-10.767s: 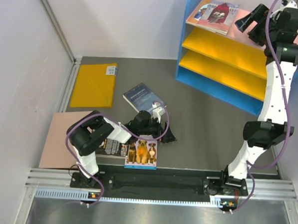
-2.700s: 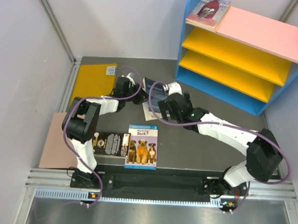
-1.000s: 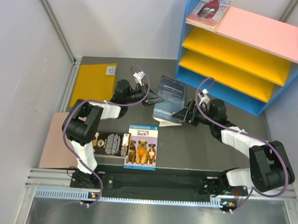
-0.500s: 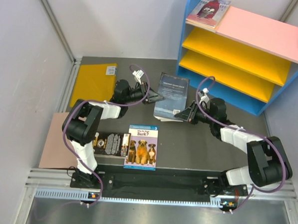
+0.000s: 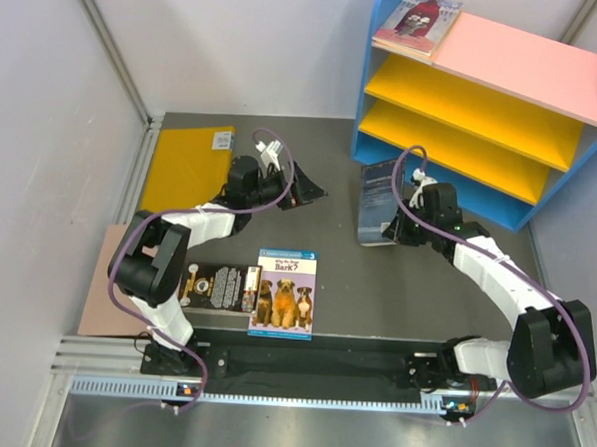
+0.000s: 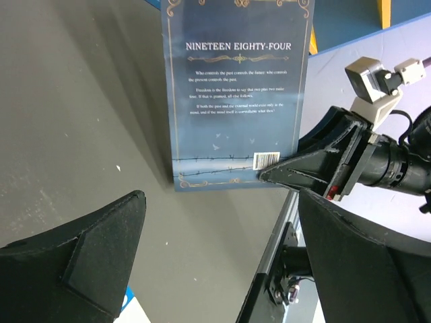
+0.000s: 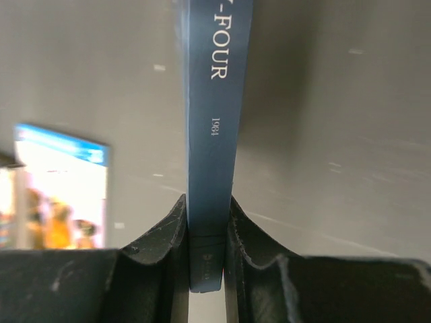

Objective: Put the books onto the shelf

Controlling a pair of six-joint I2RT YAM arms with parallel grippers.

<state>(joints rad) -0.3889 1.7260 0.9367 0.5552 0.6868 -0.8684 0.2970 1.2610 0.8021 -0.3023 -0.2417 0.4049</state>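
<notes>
The navy book [image 6: 239, 94] bears white lettering inside a thin gold border, the shelf [image 5: 527, 65] shows blue sides, a pink top and yellow boards, and the dog book [image 5: 284, 293] has a blue band above brown dogs.

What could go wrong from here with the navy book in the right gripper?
1. The right gripper pinches the dark navy book only at one end of its spine, so the thin paperback may pivot or slip out during the lift.
2. The book is held close to the shelf; its free end could strike the blue frame on the way up.
3. The left gripper is open and apart from the book, so it gives no support.
</notes>
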